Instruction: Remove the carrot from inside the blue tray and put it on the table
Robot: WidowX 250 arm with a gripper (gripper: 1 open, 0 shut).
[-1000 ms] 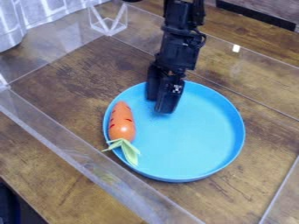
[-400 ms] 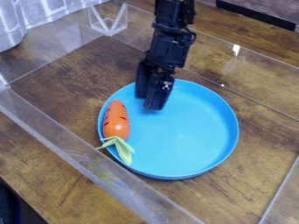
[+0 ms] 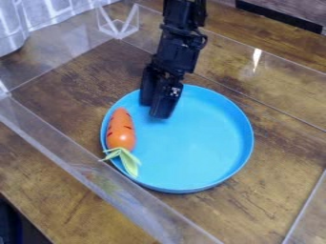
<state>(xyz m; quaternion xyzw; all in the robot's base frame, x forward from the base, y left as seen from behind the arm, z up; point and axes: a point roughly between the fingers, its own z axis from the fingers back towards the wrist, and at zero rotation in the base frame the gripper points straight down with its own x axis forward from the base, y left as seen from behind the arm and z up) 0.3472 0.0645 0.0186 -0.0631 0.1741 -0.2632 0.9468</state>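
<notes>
Lying inside round shallow blue plastic tray (image 3: 204, 143) by left rim, stubby orange toy carrot (image 3: 120, 129) not yet grasped; black gripper (image 3: 159, 98) held spread just beside; transfer to dark wooden table (image 3: 64, 86) outstanding

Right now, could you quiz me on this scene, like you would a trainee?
1. True or false: the carrot lies inside the blue tray.
2. Which side of the tray, as pictured, holds the carrot: A left, B right, C centre?
3. Fill in: the gripper holds ____.

Key: 1 true, at the rim, with its leaves over the edge. 2 A. 3 nothing; it is open above the tray's far edge.
</notes>
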